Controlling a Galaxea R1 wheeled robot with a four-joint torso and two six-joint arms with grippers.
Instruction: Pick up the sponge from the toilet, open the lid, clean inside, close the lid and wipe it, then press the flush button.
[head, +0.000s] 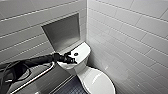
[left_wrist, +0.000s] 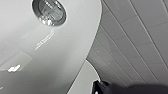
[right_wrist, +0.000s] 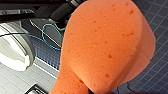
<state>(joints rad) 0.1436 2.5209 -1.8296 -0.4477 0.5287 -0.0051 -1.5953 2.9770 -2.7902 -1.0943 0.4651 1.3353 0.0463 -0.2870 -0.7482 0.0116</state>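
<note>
- My left arm comes in from the left, stretched out long and nearly level, passing above the metal grab rail (head: 37, 76) on the tiled wall.
- My left claw (head: 70, 60) sits over the near edge of the tank top of the toilet (head: 82, 67), just beside the flush button (head: 76, 54). I cannot tell whether it is open or closed.
- From my left wrist the flush button looms close, round and dark-rimmed in the glossy white top.
- The lid (head: 98, 81) lies shut over the bowl.
- My right claw grips the sponge (right_wrist: 105, 45). The orange pad is bowed and hangs over the dark tiled floor (right_wrist: 155, 75), with the toilet off to one side.
- A flat grey panel sits in the wall behind the tank.
</note>
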